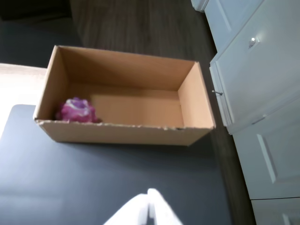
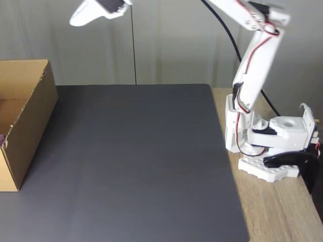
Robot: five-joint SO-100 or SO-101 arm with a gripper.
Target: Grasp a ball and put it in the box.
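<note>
One ball (image 1: 76,110), marbled purple, pink and white, lies inside the box (image 1: 122,133) in the wrist view, on the box floor in the near left corner, touching or just short of the near wall. The box is open-topped brown cardboard and sits at the far edge of the dark tabletop (image 1: 93,183), with wood floor and white cabinet doors (image 1: 253,70) beyond it. In the fixed view the box (image 2: 30,121) stands at the left edge of the tabletop (image 2: 141,161), and a sliver of purple shows at its open edge. The white arm (image 2: 257,65) rises from its base (image 2: 275,146) on the wooden surface at the right and reaches high over the tabletop. The jaws (image 2: 75,21) hang well above the tabletop, near the box side, empty and pressed together; in the wrist view their white tips (image 1: 150,206) meet at the bottom edge
</note>
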